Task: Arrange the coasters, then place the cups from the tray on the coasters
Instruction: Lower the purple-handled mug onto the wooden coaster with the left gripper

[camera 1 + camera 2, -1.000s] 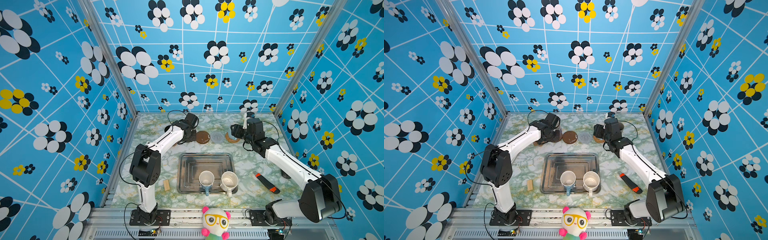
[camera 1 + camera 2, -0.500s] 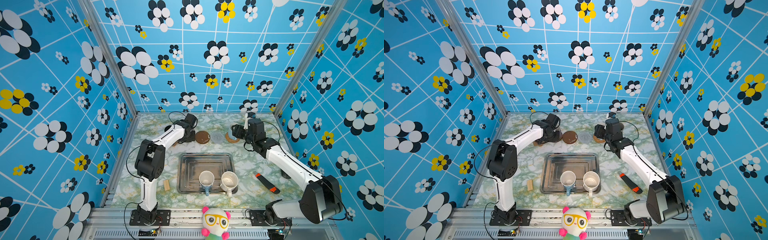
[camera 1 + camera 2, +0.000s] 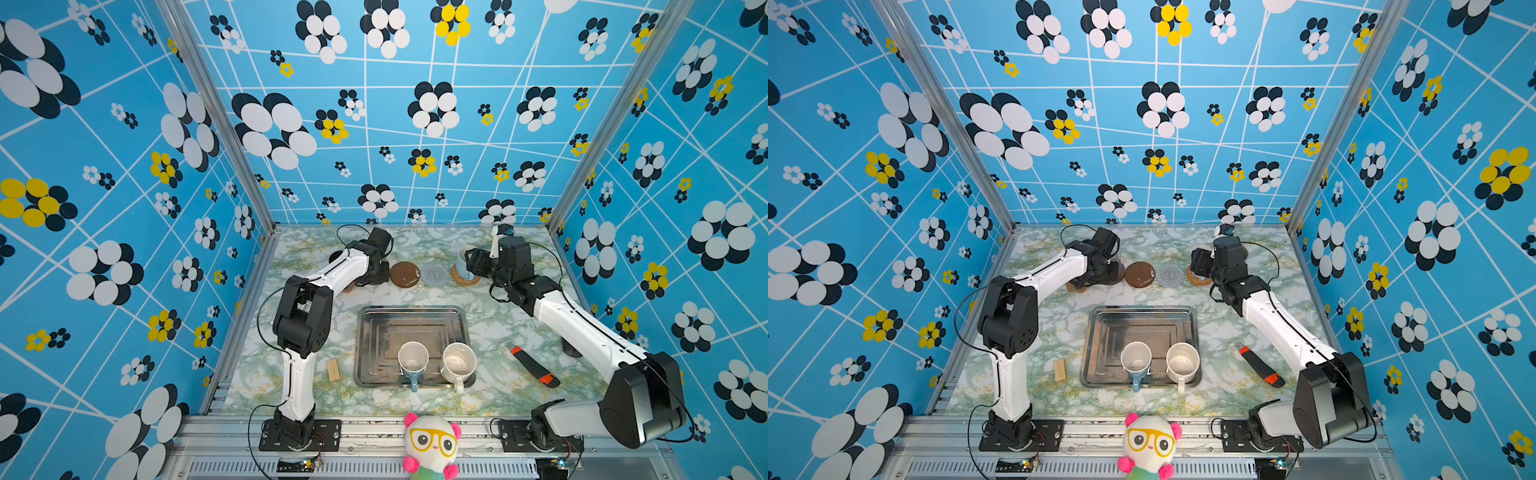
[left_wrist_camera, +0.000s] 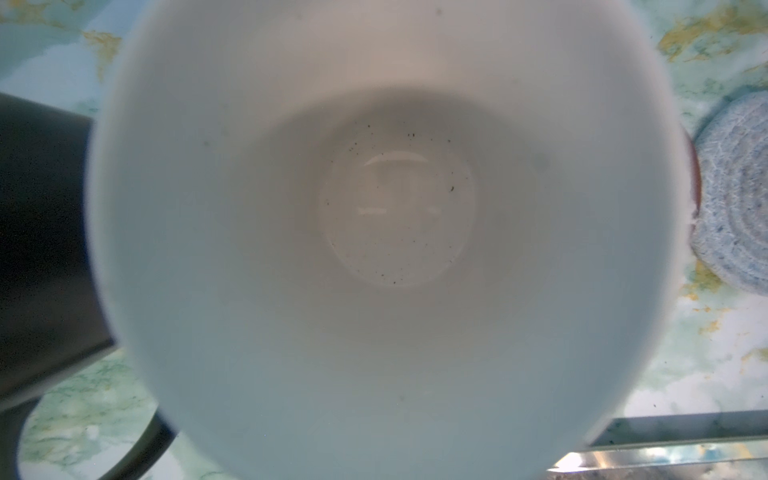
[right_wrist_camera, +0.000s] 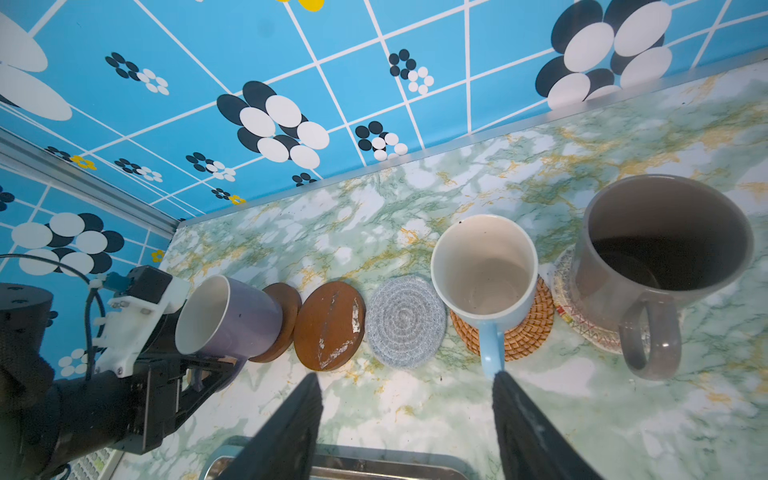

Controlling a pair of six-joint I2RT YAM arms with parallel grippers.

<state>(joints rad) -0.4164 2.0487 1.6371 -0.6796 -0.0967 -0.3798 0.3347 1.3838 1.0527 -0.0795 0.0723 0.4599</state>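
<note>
At 11 o'clock from the tray (image 3: 399, 328), the left fingers (image 5: 208, 372) pinch the lavender mug (image 5: 232, 320) by its handle over a dark brown coaster (image 5: 289, 305); at 1 o'clock the right fingers (image 5: 515, 415) stand spread beside the light blue mug (image 5: 486, 270).

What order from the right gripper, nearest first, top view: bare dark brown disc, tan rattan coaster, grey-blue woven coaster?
1. Tan rattan coaster, at the right gripper
2. Grey-blue woven coaster, next leftward
3. Bare dark brown disc, farther left
</note>
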